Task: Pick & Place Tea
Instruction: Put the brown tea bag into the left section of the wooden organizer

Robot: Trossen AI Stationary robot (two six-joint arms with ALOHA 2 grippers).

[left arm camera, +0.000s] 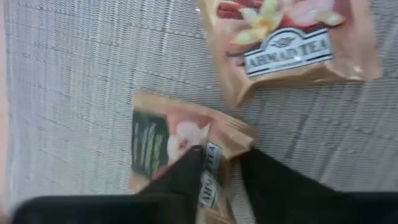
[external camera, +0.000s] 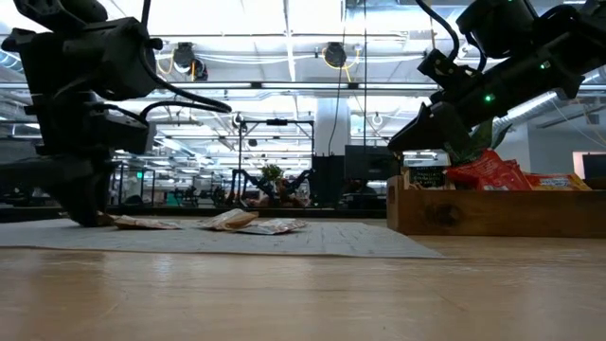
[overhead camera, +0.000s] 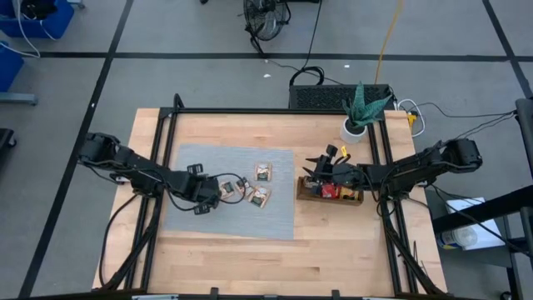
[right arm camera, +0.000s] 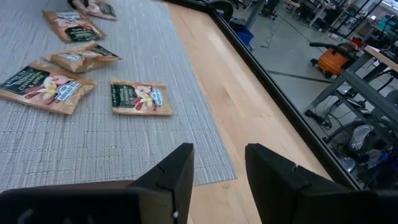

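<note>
Down on the grey mat (overhead camera: 200,158), the left gripper (overhead camera: 208,200) stands low over one tea sachet (left arm camera: 180,155). In the left wrist view its two dark fingers (left arm camera: 180,180) are a little apart, one tip lying on the printed face of the sachet and the other just past its edge; the sachet lies flat on the mat, so the gripper touches it but does not lift it. A second sachet (left arm camera: 289,40) lies near it on the mat.

The right gripper (overhead camera: 321,171) hangs above the wooden tray (overhead camera: 354,200), at the right side of the tabletop (overhead camera: 250,258). Its fingers (right arm camera: 177,171) are spread and carry nothing.

From above, the loose sachets (overhead camera: 258,185) are only small spots in the middle of the mat, and red packets (overhead camera: 331,191) show inside the tray. The low view shows what the high view cannot: the sachets (external camera: 248,223) lie flat on the mat, while the red packets (external camera: 488,172) rise above the tray wall. The right wrist view looks back over the mat and shows the scattered sachets (right arm camera: 140,98) plainly.
</note>
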